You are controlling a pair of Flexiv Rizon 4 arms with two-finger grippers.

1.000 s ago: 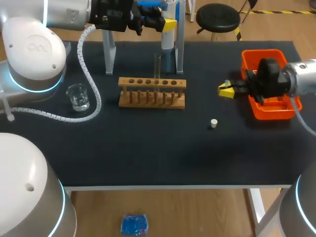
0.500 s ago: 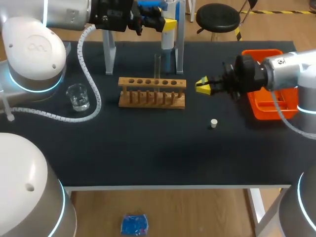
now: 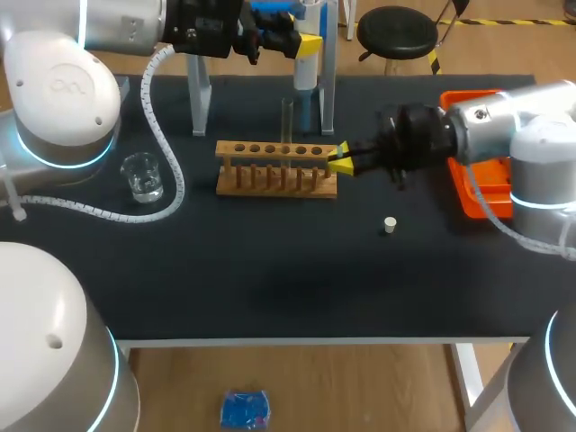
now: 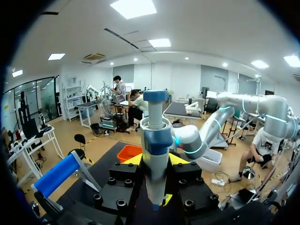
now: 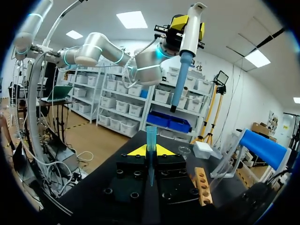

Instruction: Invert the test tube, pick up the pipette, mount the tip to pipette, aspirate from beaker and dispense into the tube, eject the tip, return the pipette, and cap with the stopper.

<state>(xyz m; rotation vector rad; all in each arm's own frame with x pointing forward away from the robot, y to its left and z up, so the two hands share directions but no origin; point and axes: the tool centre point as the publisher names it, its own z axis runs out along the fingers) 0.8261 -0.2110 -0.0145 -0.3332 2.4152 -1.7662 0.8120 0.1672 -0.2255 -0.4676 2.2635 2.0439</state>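
Observation:
My left gripper (image 3: 306,43) hangs above the table's far edge, shut on the white and blue pipette (image 3: 306,70), which points down between its fingers (image 4: 156,140). My right gripper (image 3: 340,160) hovers at the right end of the wooden tube rack (image 3: 277,168). It is shut on a blue pipette tip (image 5: 151,150) that stands upright between its yellow fingers, below the pipette (image 5: 183,56). The tip is small but visible in the head view. A clear test tube (image 3: 287,119) stands in the rack. The glass beaker (image 3: 142,175) is at the left, and the white stopper (image 3: 390,225) lies on the mat.
An orange tray (image 3: 475,200) stands at the right edge, behind my right arm. The pipette stand (image 3: 200,90) rises behind the rack. The black mat (image 3: 270,270) in front of the rack holds nothing else.
My right arm has swung left from over the orange tray to the rack's right end, with the tip in its gripper. The left arm and pipette have not moved.

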